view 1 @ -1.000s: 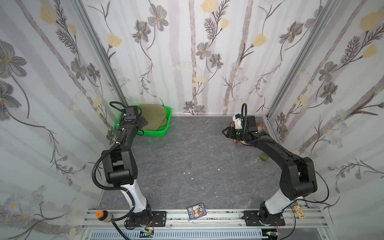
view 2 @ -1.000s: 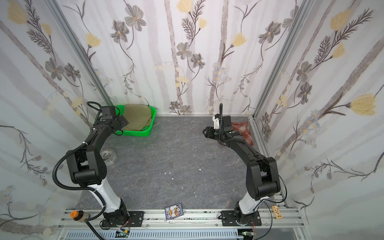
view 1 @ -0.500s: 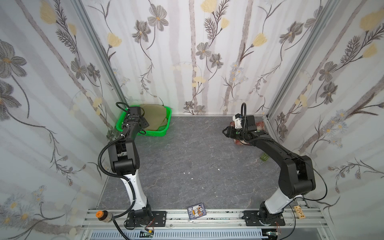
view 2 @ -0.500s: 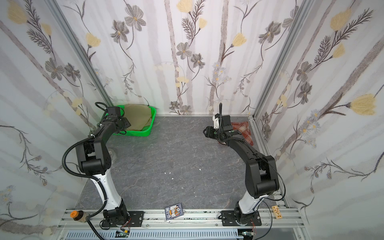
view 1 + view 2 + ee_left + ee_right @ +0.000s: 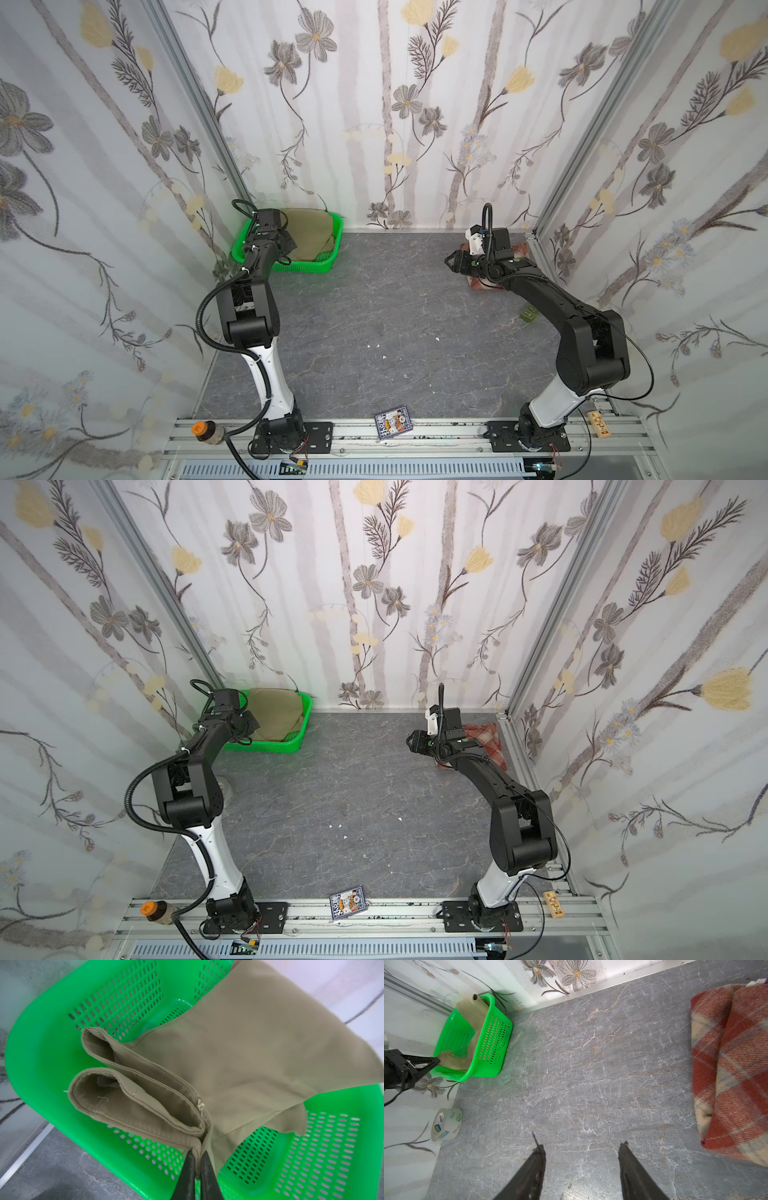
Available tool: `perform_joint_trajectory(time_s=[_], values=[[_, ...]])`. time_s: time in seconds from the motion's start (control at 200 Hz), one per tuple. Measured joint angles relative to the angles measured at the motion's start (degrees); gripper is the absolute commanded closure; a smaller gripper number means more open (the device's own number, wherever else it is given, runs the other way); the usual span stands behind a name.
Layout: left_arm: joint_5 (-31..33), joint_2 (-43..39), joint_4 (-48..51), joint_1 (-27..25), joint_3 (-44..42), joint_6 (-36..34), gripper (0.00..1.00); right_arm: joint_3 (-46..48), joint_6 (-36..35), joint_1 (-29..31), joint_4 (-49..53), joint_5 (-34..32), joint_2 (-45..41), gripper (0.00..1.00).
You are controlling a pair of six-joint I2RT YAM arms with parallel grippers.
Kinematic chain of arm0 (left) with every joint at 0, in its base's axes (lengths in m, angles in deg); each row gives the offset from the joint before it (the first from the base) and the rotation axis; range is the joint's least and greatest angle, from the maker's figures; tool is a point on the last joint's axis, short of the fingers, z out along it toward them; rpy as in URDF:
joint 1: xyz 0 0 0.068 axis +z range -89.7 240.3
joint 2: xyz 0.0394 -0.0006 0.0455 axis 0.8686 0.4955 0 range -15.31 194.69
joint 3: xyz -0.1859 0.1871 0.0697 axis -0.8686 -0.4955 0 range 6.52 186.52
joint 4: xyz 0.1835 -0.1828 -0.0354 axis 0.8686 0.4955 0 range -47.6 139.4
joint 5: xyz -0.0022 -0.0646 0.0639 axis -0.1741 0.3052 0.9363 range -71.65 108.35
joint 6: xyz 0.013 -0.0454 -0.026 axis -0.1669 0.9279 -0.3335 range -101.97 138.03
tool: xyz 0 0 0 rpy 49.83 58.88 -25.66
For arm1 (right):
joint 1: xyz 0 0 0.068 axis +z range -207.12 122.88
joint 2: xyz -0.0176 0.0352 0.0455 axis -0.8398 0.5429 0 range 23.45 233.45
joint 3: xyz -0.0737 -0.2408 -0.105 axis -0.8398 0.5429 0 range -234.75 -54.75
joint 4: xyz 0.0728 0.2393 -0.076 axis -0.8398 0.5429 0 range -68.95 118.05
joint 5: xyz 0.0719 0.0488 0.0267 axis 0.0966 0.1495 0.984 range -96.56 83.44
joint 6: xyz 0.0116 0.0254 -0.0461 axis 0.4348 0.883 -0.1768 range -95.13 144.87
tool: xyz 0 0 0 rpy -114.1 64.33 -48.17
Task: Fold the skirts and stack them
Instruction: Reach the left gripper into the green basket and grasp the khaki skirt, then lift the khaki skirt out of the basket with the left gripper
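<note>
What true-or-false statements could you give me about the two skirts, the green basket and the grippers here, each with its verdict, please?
1. The fuzzy red, rust and cream plaid skirt lies folded on the grey marbled table. True.
2. The left gripper is shut on the plain khaki-olive cloth skirt. True.
3. The khaki skirt lies spread flat on the table. False: it sits in the green perforated plastic basket, partly draped over the rim.
4. The right gripper grips the plaid skirt. False: the right gripper is open and empty, over bare table, apart from that skirt.
</note>
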Motion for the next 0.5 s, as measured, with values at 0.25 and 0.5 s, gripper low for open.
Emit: perform_joint_trajectory(time_s=[0.25,0.5], values=[[-7.37,-11.43,-0.07,-1.46,10.71,2.67,1.00,0.00,0.09,0.26,0.79,-0.74,-1.57,0.44],[-18.40,-18.86,-0.20,-6.84,22.77,4.50,1.00,2.19,0.50,1.18,0.57,-0.85,-4.57,0.44]])
